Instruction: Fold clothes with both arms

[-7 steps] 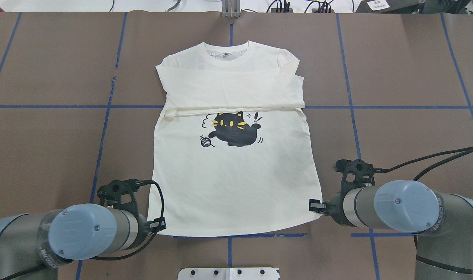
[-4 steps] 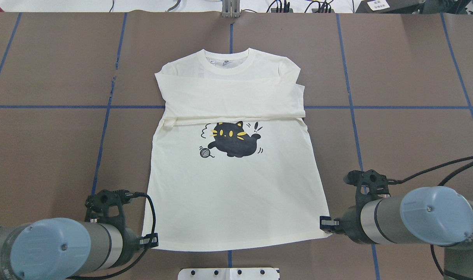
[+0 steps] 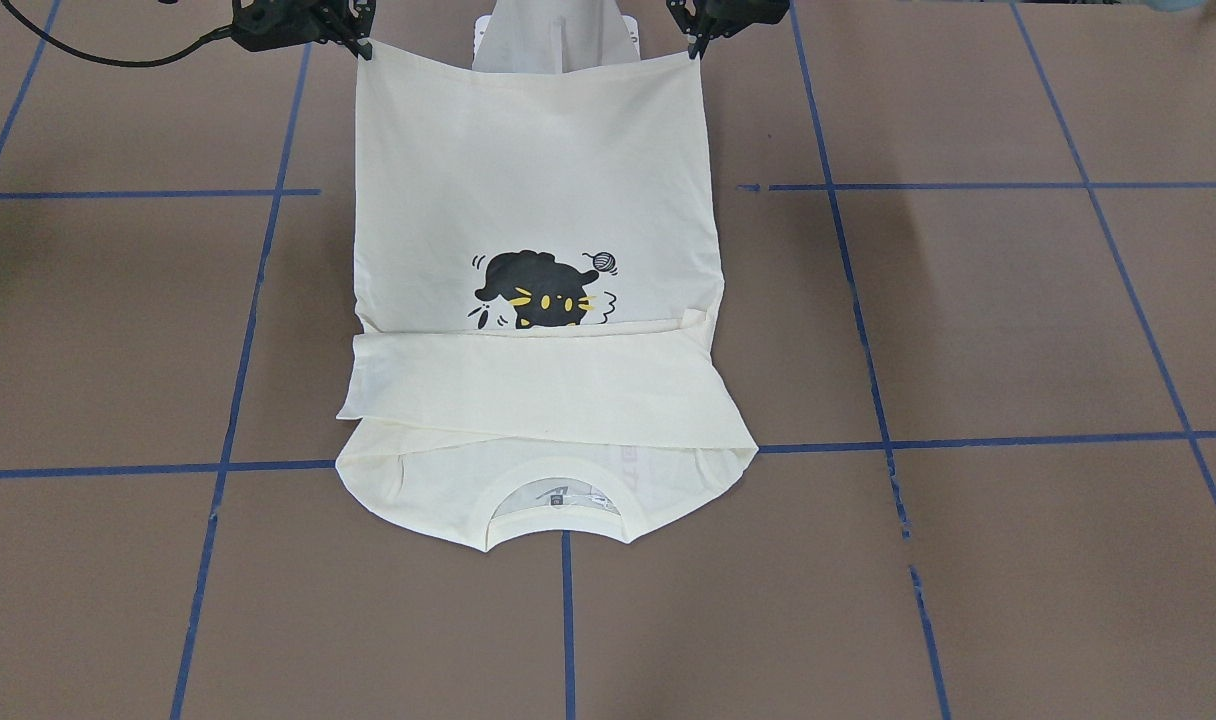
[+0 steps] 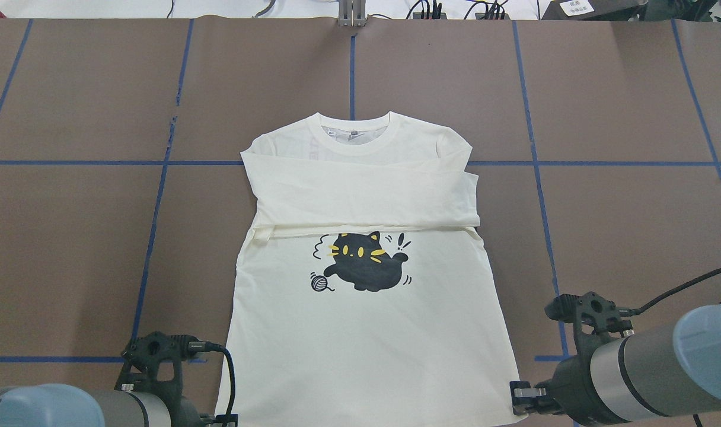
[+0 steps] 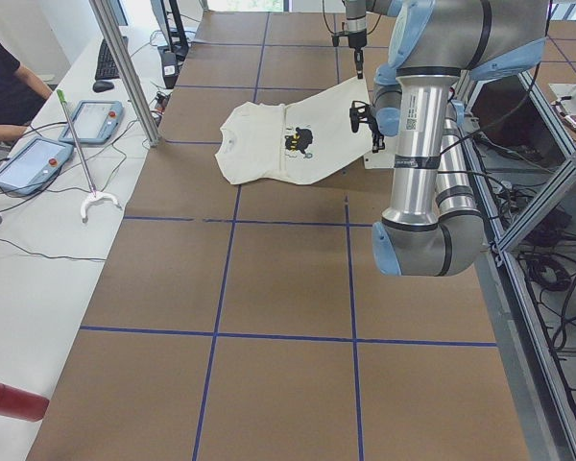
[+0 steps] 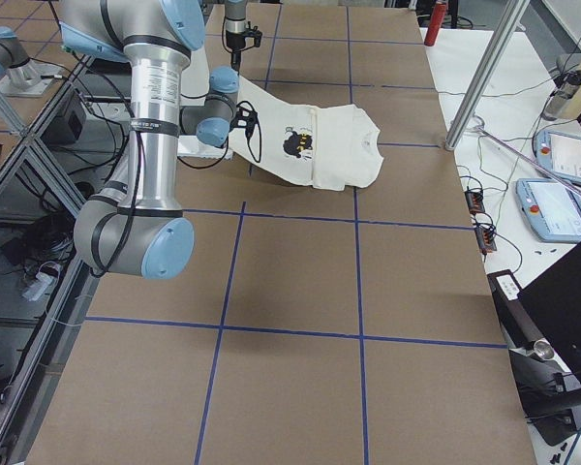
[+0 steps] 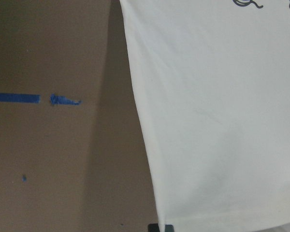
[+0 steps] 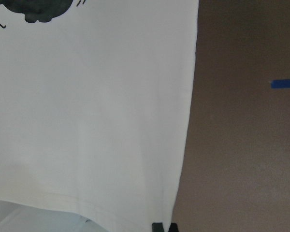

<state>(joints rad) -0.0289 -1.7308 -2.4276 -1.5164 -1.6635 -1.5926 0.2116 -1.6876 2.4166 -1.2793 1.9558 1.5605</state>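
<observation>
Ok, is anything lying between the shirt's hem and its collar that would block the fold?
Nothing visible does. The left claw and right claw grip the T-shirt at its hem corners; only its own folded sleeves lie before the collar.

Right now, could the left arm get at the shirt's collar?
Probably not as things stand: the left gripper is shut on a hem corner of the shirt at the near end, while the collar lies at the far end. Nothing stands between them, though.

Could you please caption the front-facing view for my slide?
Left gripper and right gripper hold hem corners of the T-shirt.
</observation>
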